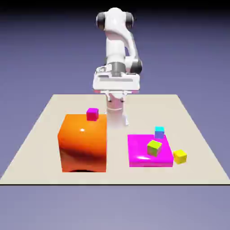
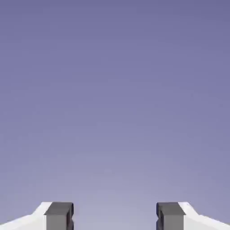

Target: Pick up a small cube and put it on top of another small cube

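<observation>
Several small cubes show in the exterior view. A magenta cube [image 1: 92, 114] rests on top of a big orange block [image 1: 83, 143]. A yellow-green cube [image 1: 154, 148] lies on a flat magenta slab [image 1: 149, 155]. A cyan cube [image 1: 159, 132] sits at the slab's far edge, and a yellow cube [image 1: 180, 156] stands on the table just off the slab's right side. My gripper [image 1: 116, 85] hangs high at the table's far edge, well away from every cube. In the hand view the gripper [image 2: 115, 216] is open, with only the blue-violet backdrop between its fingers [image 2: 59, 216].
The beige table [image 1: 40, 134] carries the tall orange block on the exterior view's left and the low magenta slab on its right, with a gap between them. The arm's base column [image 1: 116, 112] stands behind that gap.
</observation>
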Robot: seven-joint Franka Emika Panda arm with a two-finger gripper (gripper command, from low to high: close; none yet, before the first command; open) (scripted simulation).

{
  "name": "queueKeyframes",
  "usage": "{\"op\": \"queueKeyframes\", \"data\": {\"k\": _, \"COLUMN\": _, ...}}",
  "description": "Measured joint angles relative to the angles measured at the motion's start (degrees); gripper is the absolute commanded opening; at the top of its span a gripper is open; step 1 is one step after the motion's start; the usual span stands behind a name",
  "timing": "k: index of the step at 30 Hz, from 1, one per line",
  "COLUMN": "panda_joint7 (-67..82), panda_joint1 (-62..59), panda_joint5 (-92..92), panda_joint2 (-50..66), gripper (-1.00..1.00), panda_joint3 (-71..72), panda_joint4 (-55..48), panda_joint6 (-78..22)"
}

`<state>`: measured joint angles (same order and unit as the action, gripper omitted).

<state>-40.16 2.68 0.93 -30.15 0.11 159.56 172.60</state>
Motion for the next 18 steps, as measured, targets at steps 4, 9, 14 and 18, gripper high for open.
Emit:
{"op": "queueKeyframes", "data": {"k": 4, "panda_joint7": 7.60, "panda_joint1": 6.62, "panda_joint5": 3.08, "panda_joint2": 8.31, "gripper": 0.00, "panda_joint3": 0.35, "panda_joint4": -4.79, "panda_joint6": -4.66}}
{"op": "queueKeyframes", "data": {"k": 9, "panda_joint7": 17.11, "panda_joint1": 14.90, "panda_joint5": 6.93, "panda_joint2": 18.69, "gripper": 0.00, "panda_joint3": 0.79, "panda_joint4": -10.77, "panda_joint6": -10.49}}
{"op": "queueKeyframes", "data": {"k": 14, "panda_joint7": 26.61, "panda_joint1": 23.84, "panda_joint5": 10.78, "panda_joint2": 29.07, "gripper": 0.00, "panda_joint3": 1.23, "panda_joint4": -16.75, "panda_joint6": -16.32}}
{"op": "queueKeyframes", "data": {"k": 18, "panda_joint7": 34.21, "panda_joint1": 29.96, "panda_joint5": 13.86, "panda_joint2": 37.38, "gripper": 0.00, "panda_joint3": 1.58, "panda_joint4": -21.54, "panda_joint6": -20.99}}
